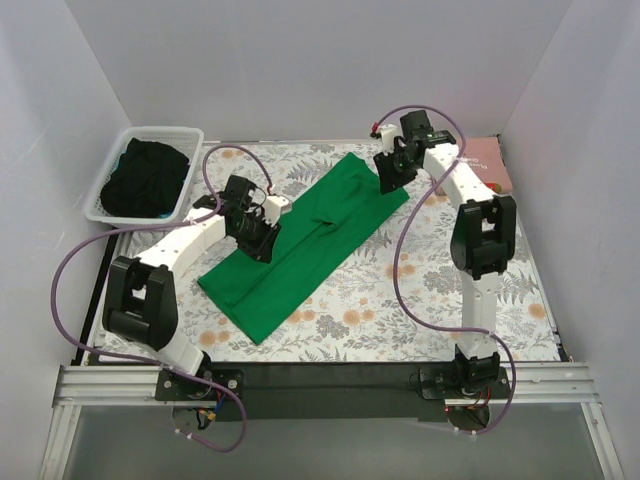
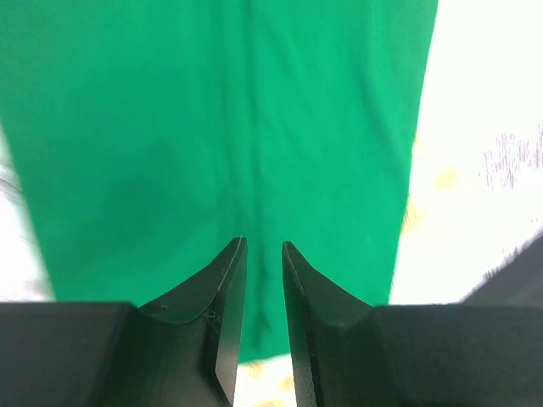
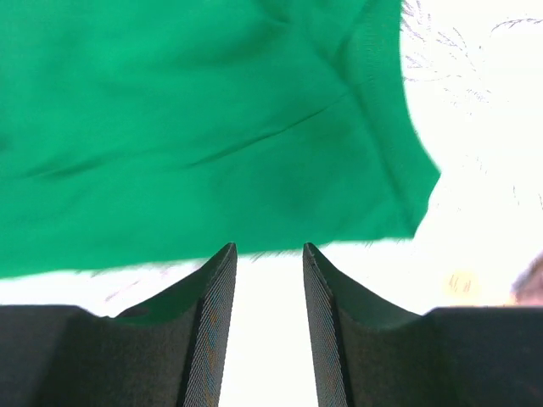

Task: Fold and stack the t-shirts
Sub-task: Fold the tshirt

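Between your two tools lies the green t-shirt [image 1: 300, 250], a long strip on the table [image 1: 430, 300]. It is light, limp cloth that will likely sag, so pinch through all layers at the end corners. It runs under the left tool [image 2: 264, 248], narrowly parted and empty. Its hem sits just ahead of the right tool [image 3: 269, 248], spread and empty. Beyond the right tool is one pink t-shirt [image 1: 488, 160], making two tees. One basket [image 1: 108, 185] stands beyond the left tool.

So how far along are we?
Done: the pink shirt looks folded at the far right. Underway: the green shirt is a long folded strip, left hand and right hand open above it. Left: fold it shorter, then stack it on the pink one.
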Motion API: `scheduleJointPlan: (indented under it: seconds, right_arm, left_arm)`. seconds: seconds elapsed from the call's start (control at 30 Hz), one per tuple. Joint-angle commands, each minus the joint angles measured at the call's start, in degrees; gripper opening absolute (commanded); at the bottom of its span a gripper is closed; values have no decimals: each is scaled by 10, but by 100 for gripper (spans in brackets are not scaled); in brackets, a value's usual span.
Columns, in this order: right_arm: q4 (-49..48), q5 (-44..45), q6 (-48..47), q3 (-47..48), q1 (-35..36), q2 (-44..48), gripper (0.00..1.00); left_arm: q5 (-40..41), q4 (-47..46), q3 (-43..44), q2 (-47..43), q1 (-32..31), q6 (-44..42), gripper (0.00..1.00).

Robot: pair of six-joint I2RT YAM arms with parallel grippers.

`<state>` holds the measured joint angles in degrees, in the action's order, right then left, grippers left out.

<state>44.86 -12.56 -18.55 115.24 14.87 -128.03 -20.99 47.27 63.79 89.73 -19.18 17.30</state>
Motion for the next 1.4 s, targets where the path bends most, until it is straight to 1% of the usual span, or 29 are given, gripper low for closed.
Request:
scheduleJointPlan:
  seconds: [0.0, 0.03, 0.1, 0.13, 0.27, 0.5, 0.6, 0.63, 0.7, 0.73, 0.9, 0.93, 1.0, 1.03, 1.07, 1.2, 1.23, 1.3, 1.37]
  right_arm:
    - [-11, -79, 46, -39, 4, 82, 44]
    - [-11, -89, 67, -48, 8, 84, 42]
    - [-12, -92, 89, -62, 15, 73, 40]
    - [-12, -89, 100, -60, 19, 65, 34]
    - [-12, -71, 125, -49, 31, 28, 20]
    - [-11, -19, 121, -27, 44, -26, 8]
    - [-10, 12, 118, -26, 52, -40, 3]
    - [-10, 16, 119, -22, 53, -44, 1]
    - [-8, 29, 118, -17, 53, -57, 1]
    - [-7, 33, 114, -13, 54, -62, 1]
    - [-8, 61, 96, 21, 54, -89, 1]
    - [-8, 63, 91, 27, 54, -94, 1]
    - [-7, 57, 83, 52, 54, -110, 1]
    - [-7, 48, 78, 62, 59, -115, 1]
    - [-8, 33, 75, 70, 61, -121, 1]
    - [-10, 5, 63, 140, 84, -157, 1]
    - [-11, -4, 62, 148, 92, -161, 1]
    - [-14, -22, 73, 162, 96, -163, 1]
    - [-17, -23, 75, 168, 95, -152, 1]
  left_arm:
    - [10, -25, 37, 32, 3, -2, 23]
    - [36, -43, 41, 41, 4, -6, 23]
    - [58, -60, 40, 68, 3, -26, 23]
    - [65, -74, 40, 78, 4, -31, 23]
    - [92, -96, 42, 112, 5, -43, 23]
    - [97, -94, 12, 121, 3, -83, 22]
    - [76, -68, -4, 121, -13, -88, 22]
    - [66, -54, -9, 119, -30, -87, 22]
    - [52, -46, -24, 109, -52, -80, 22]
    - [45, -42, -30, 106, -80, -75, 21]
    - [-1, -24, -38, 101, -152, -31, 21]
    - [-8, -20, -36, 102, -176, -22, 21]
    - [-27, -18, -31, 102, -202, 4, 21]
    - [-34, -19, -27, 103, -226, 16, 21]
    - [-40, -23, -17, 105, -236, 26, 21]
    - [-116, -31, 19, 117, -245, 95, 22]
    - [-126, -41, 23, 116, -245, 118, 22]
    - [-140, -57, 26, 97, -240, 137, 23]
    - [-153, -81, 27, 77, -211, 166, 24]
